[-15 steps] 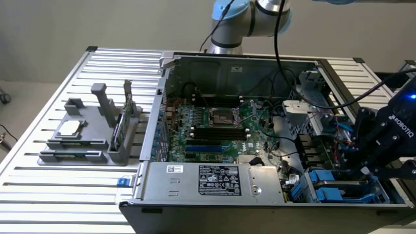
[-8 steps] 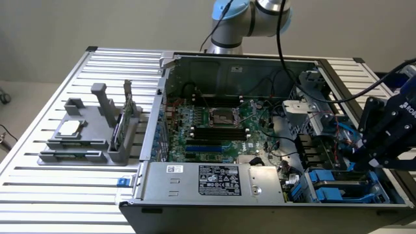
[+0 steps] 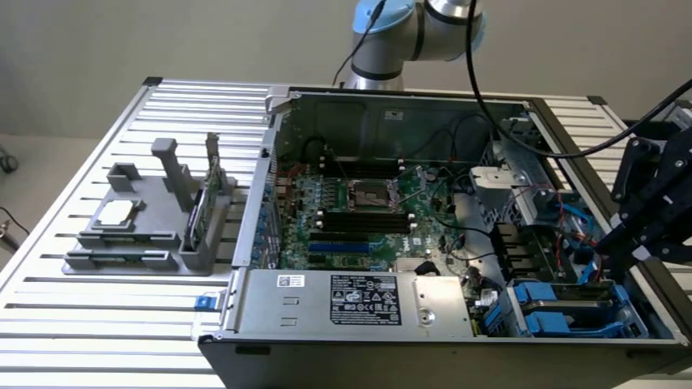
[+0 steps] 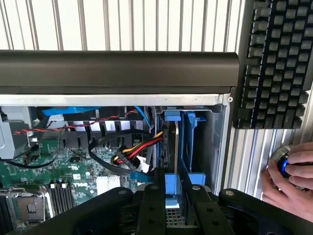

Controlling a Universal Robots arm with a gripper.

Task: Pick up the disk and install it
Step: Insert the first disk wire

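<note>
Exterior view: open computer case (image 3: pixel 433 227) sits on a slatted metal table (image 3: pixel 97 324). Arm base (image 3: pixel 416 32) at 12 o'clock of the case. Black gripper (image 3: pixel 614 263) reaches down towards the case's 4 o'clock corner, right over the blue drive bays (image 3: pixel 562 312). Power supply box (image 3: pixel 357 301) lies along the case edge at 6 o'clock. Motherboard (image 3: pixel 368 211) in the middle, processor socket (image 3: pixel 365 194) near its centre. Well outside the case at 9 o'clock, a grey holder (image 3: pixel 146 243) carries a small square chip (image 3: pixel 116 212) and an upright card (image 3: pixel 200 207).

Wrist view: gripper (image 4: pixel 172 188) is part open above the blue bay, nothing between its fingers, not touching the disk (image 4: pixel 171 142). Disk stands on edge, thin side to the camera, blue rail (image 4: pixel 174 117) at its far end. It sits inside the blue bay (image 4: pixel 193 122) beside the case's side wall. How deep it is seated, cannot tell. Red, yellow and black cable bundle (image 4: pixel 139 147) hangs just beside the disk, on the motherboard side. Black rim of the case (image 4: pixel 117 71) crosses beyond the bay. Outside the case, a black keyboard (image 4: pixel 276 63) rests on the table. Near it a person's hand (image 4: pixel 288 183) touches a round knob lit blue (image 4: pixel 283 166).
</note>
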